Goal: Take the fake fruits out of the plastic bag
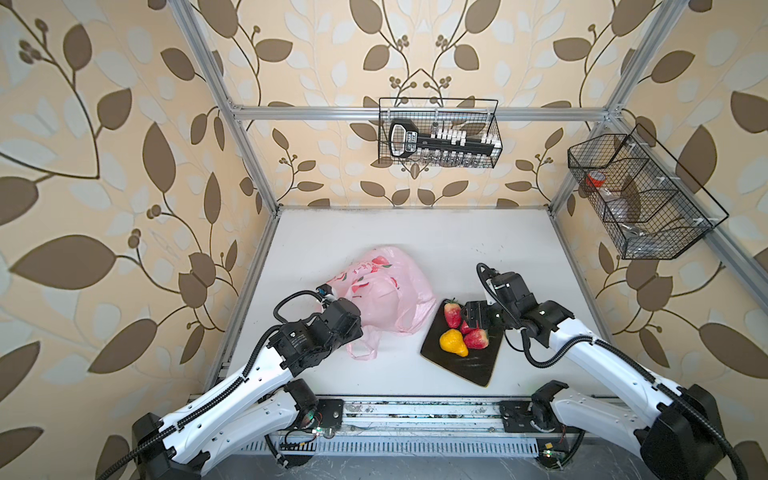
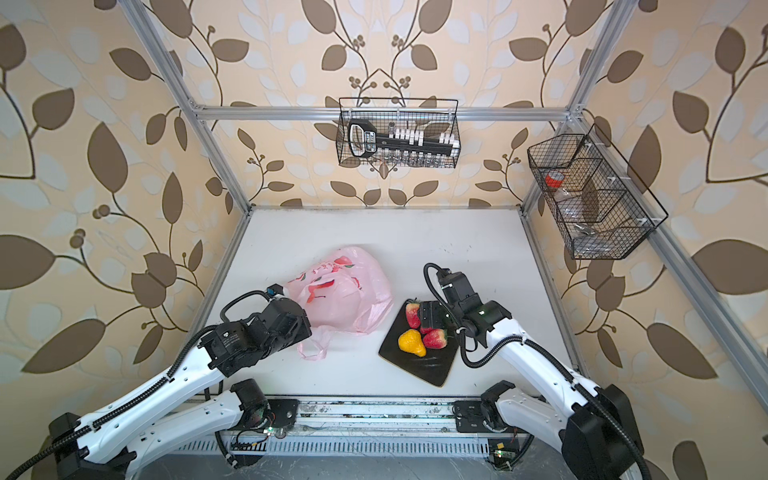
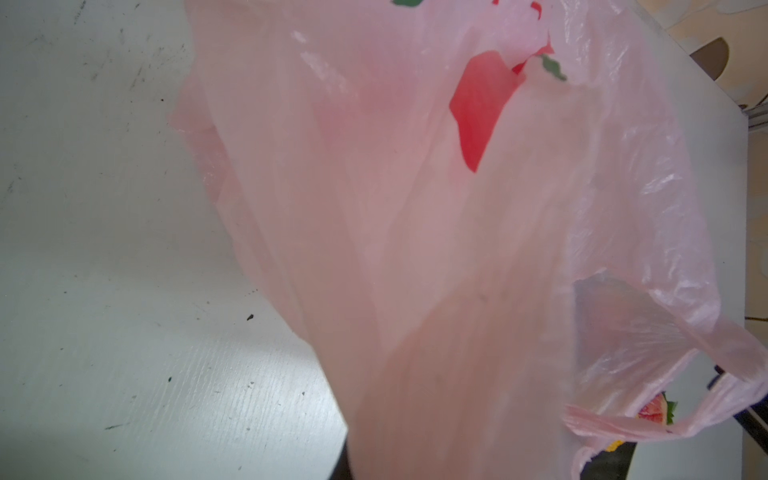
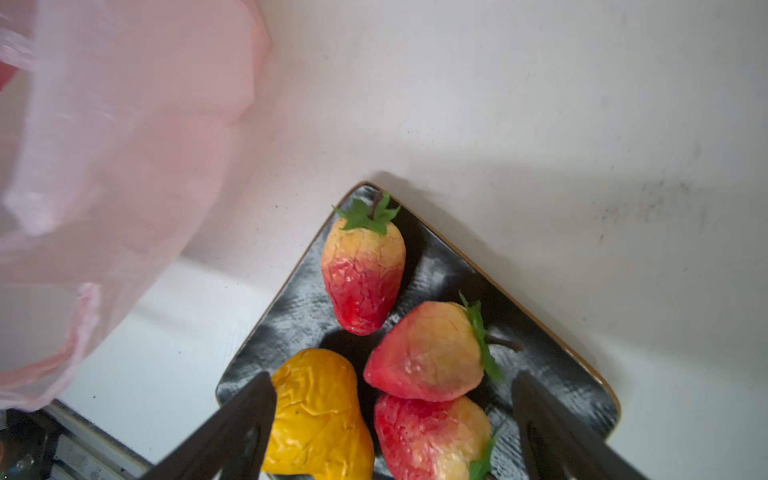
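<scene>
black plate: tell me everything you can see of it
The black plate is square with rounded corners, dark with grey brushed streaks and a thin tan edge. It lies flat on the white table, one corner pointing away from the arms. Three red-pink fake fruits and one yellow fake fruit rest on its far half; its near half is bare. The open right claw hangs over them.

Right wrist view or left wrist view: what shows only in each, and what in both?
Right wrist only: the open right gripper, and the whole group on a square black plate, three red-and-cream plastic strawberries and a yellow plastic pear. Left wrist only: a leafy strawberry print, patterned wall. Both: thin pink plastic bag, white table, a sliver of one strawberry.
</scene>
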Tool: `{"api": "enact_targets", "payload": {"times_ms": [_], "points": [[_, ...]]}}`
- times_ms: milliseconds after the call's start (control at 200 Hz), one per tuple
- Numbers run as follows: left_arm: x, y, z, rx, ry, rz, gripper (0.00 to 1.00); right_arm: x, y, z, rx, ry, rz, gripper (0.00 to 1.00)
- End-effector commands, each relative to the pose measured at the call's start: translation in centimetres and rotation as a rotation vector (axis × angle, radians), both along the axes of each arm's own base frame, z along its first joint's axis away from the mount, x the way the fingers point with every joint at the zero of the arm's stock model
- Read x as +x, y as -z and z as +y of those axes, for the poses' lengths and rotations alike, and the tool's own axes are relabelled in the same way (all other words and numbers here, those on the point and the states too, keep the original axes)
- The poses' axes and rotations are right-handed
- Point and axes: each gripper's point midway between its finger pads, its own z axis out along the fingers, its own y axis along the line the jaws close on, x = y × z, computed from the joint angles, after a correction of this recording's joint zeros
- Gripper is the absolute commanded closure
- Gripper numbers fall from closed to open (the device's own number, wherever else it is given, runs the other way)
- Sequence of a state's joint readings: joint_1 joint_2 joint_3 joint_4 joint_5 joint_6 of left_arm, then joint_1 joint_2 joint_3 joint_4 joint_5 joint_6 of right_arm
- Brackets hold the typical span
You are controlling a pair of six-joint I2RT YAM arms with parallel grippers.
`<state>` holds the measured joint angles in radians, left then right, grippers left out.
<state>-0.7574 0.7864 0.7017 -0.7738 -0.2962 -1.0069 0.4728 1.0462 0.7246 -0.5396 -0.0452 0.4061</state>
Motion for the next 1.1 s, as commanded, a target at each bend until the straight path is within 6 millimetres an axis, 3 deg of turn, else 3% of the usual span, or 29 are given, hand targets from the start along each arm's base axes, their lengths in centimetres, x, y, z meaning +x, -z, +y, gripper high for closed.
{"api": "enact_targets", "payload": {"times_ms": [0, 85, 190, 340, 445, 525, 680, 900, 1005, 1095], "points": [[0.1, -0.2, 0.5, -0.006, -0.031, -0.016, 1.00, 0.6, -5.7, 1.1, 0.075, -0.047, -0.130, 0.15], [0.1, -0.2, 0.5, -0.009, -0.031, -0.017, 1.00, 0.5, -9.3, 3.4, 0.159, -0.120, -0.218, 0.21], [0.0, -0.3, 0.6, -0.012, -0.031, -0.021, 1.00, 0.0, -12.6, 7.6, 0.239, -0.221, -0.281, 0.29], [-0.1, -0.3, 0.7, -0.009, -0.032, -0.018, 1.00, -1.6, -14.2, 15.8, 0.328, -0.356, -0.311, 0.37], [-0.1, -0.1, 0.7, -0.005, -0.031, -0.013, 1.00, -2.4, -12.8, 21.6, 0.322, -0.411, -0.280, 0.42], [-0.2, -0.1, 0.8, -0.002, -0.031, -0.011, 1.00, -1.2, -10.6, 24.3, 0.294, -0.341, -0.215, 0.44], [-0.3, 0.0, 0.9, 0.004, -0.030, -0.002, 1.00, 2.1, -6.0, 27.2, 0.276, -0.182, -0.141, 0.49], [-0.1, -0.8, 0.7, 0.015, -0.015, -0.011, 1.00, 6.8, 0.4, 30.9, 0.312, -0.052, -0.084, 0.45], [0.4, -2.3, 0.4, 0.045, 0.036, -0.048, 1.00, 8.9, 1.4, 31.2, 0.362, 0.026, -0.065, 0.42], [1.4, -5.2, -1.1, 0.068, 0.153, -0.125, 1.00, 10.3, 1.4, 30.8, 0.389, 0.084, -0.065, 0.37]]}}
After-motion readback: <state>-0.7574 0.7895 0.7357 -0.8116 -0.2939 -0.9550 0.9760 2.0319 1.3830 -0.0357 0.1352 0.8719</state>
